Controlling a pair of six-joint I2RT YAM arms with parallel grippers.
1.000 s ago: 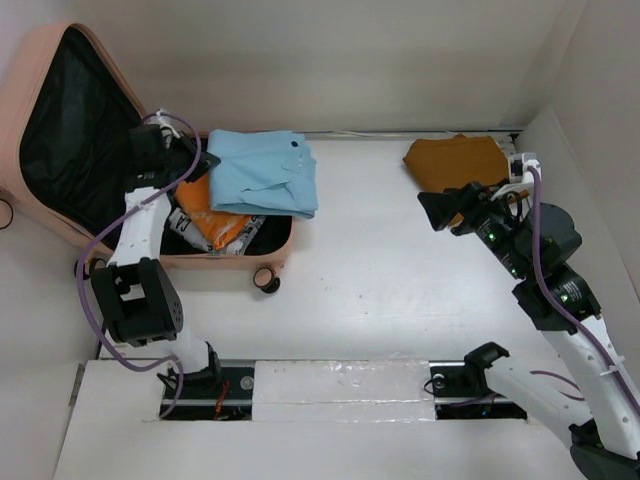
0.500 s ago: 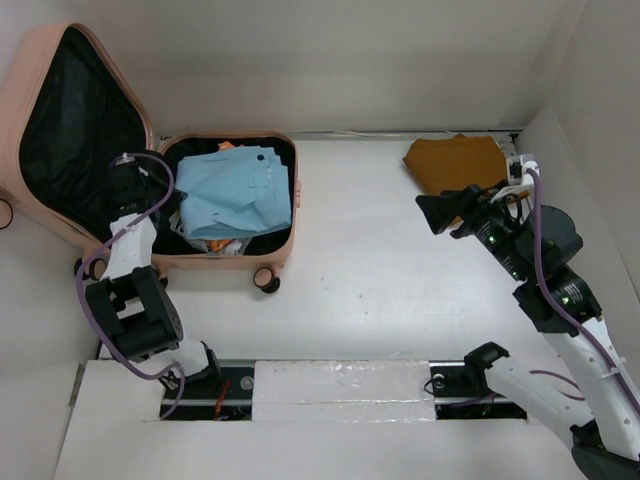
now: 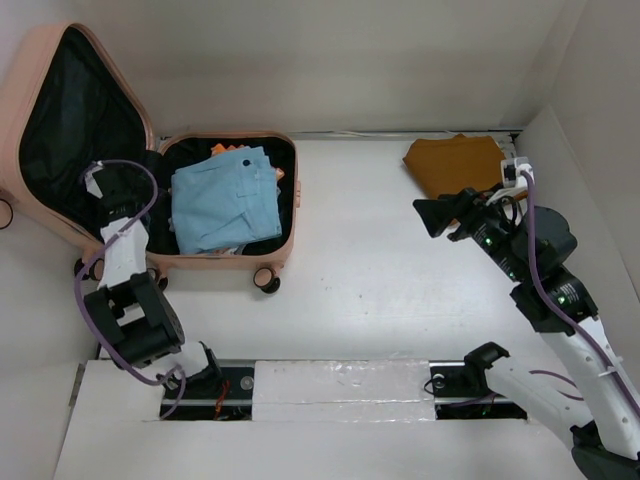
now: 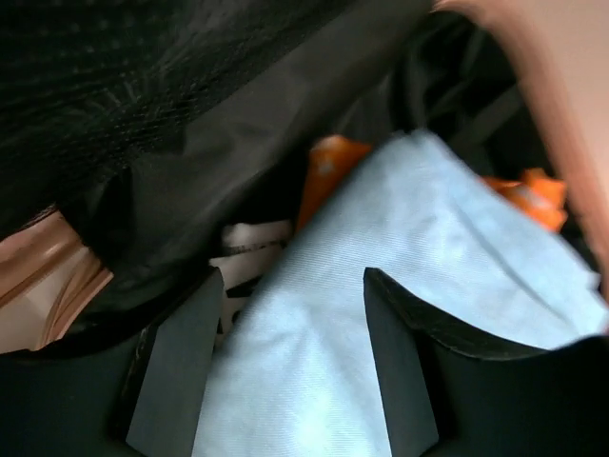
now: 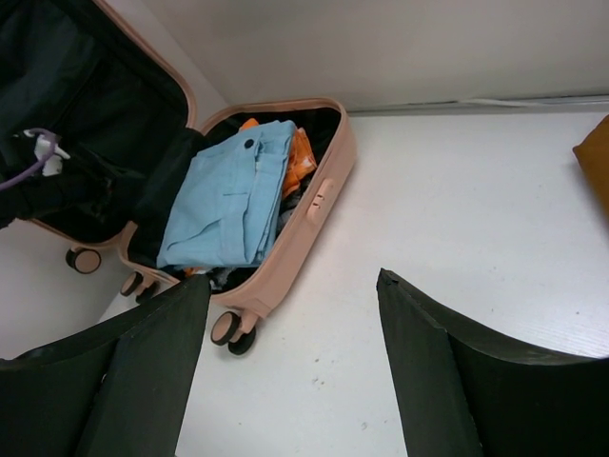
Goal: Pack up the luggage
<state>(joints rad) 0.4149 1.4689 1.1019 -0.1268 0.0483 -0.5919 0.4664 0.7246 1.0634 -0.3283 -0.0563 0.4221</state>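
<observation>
Since the blue shirt [image 3: 222, 198] lies folded in the luggage [image 3: 215, 262] at far left, next item is prob. the mustard cloth [image 3: 455, 160] in the far-right corner, just beyond my right gripper [image 3: 432, 217], spread wide w/ nothing in it. Left gripper [image 4: 290, 286], also spread & bare, hangs over the luggage, so right arm's nearer

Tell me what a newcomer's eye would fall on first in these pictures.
The open peach-pink luggage at the far left stands out first, its lid raised and its black lining showing. A folded light blue garment lies on top inside it, over orange items. A mustard-brown cloth lies alone at the far right.
</observation>
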